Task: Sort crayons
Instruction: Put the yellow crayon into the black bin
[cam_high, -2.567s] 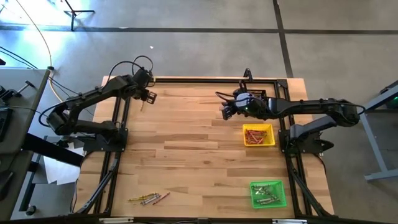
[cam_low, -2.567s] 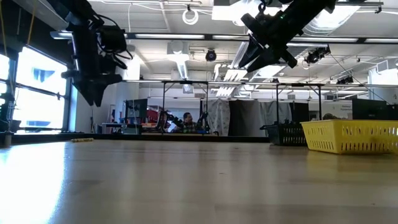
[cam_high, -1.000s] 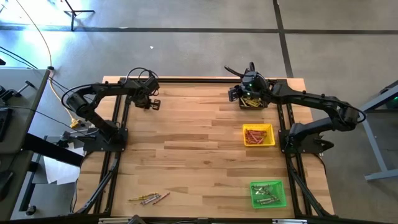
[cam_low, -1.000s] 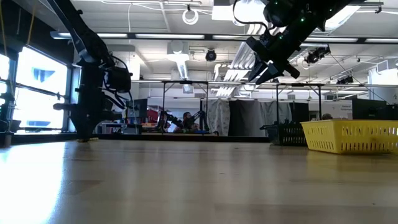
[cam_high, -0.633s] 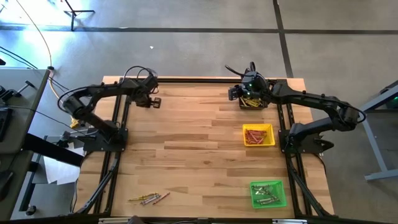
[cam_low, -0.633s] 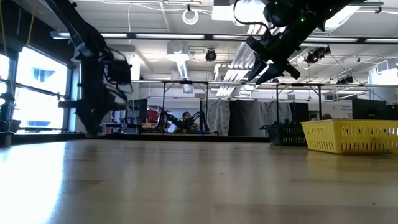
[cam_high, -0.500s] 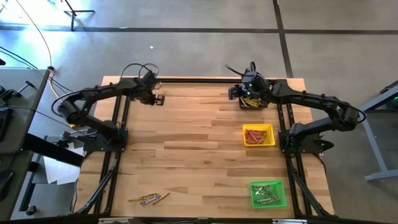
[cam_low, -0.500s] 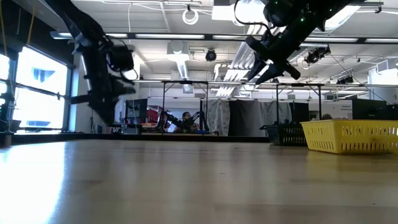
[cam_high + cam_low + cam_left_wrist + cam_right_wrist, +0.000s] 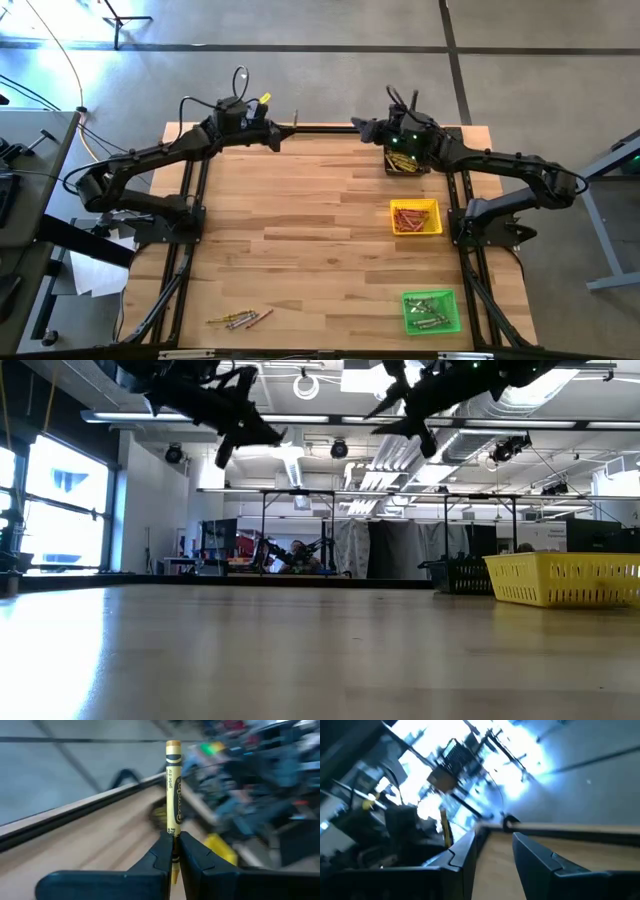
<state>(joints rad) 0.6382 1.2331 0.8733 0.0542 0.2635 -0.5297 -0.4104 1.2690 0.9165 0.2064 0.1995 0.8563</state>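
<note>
We are viewing the table (image 9: 300, 230) from above and treating its centre as the clock's hub. The left gripper (image 9: 283, 131) is hanging in the air at about 11 o'clock, over the far edge of the table, and in the left wrist view (image 9: 173, 851) we are seeing its two fingers (image 9: 161, 855) pressed together on the lower end of a yellow crayon (image 9: 172, 790), which is standing straight out beyond the fingertips with its paper wrapper facing the camera. The right gripper (image 9: 362, 126) is hanging at about 1 o'clock, also over the far edge and pointing toward the left gripper; in the right wrist view (image 9: 492, 847) we are seeing its fingers (image 9: 537, 855) standing apart with nothing between them. Directly beside the right gripper, at about 1 o'clock, we are noting a black tray (image 9: 409, 169) holding yellow sticks. A yellow tray (image 9: 436, 222) at about 3 o'clock is holding red crayons (image 9: 409, 217), and a green tray (image 9: 455, 314) at about 5 o'clock is holding greyish crayons (image 9: 428, 309). The loose crayons (image 9: 240, 319) are lying in a small cluster on the bare wood at about 7 o'clock, near the front edge and well apart from both grippers and all three trays. In the low view we are seeing both arms raised well clear of the tabletop, the left gripper (image 9: 268, 432) above left of centre, and the yellow tray (image 9: 560, 580) at the right edge.
</note>
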